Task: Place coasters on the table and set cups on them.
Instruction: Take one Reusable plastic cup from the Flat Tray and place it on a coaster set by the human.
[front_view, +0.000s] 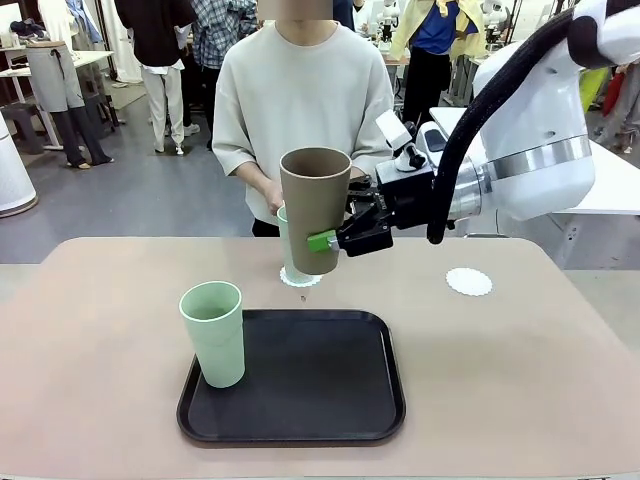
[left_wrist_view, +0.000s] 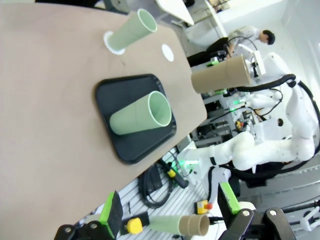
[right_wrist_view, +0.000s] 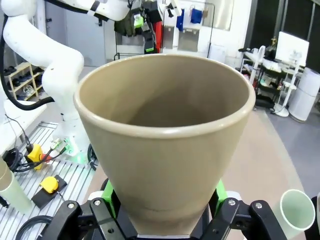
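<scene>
Front view: the right gripper (front_view: 330, 239) is clamped on the lower part of the brown cup (front_view: 315, 205). One green pad is on the near side and the other finger is hidden behind. The cup is in the air above the far middle of the table (front_view: 100, 300), upright, with its long axis vertical and mouth up. A green cup (front_view: 213, 335) stands upright by the left edge of the tray (front_view: 310, 395). A second green cup (front_view: 283, 228) stands behind the brown one on a coaster (front_view: 298, 281) near the table's far edge. A person's hand (front_view: 271, 200) is beside it; contact cannot be told. A bare coaster (front_view: 469, 281) lies toward the far right corner, well apart from the tray. Left wrist view: the left gripper (left_wrist_view: 170, 210) has its jaws spread wide with nothing between them, off the table edge. The table (left_wrist_view: 50, 100), tray (left_wrist_view: 125, 90), green cup (left_wrist_view: 142, 115), second green cup (left_wrist_view: 130, 32) on its coaster (left_wrist_view: 111, 44), bare coaster (left_wrist_view: 167, 52) and lifted brown cup (left_wrist_view: 221, 75) all appear rolled sideways. Right wrist view: the brown cup (right_wrist_view: 165, 150) sits between the right gripper's (right_wrist_view: 164, 205) fingers (right_wrist_view: 107, 194). They pinch its narrow lower end, and the wide mouth is toward the camera. A green cup (right_wrist_view: 297, 210) shows at the lower right.
</scene>
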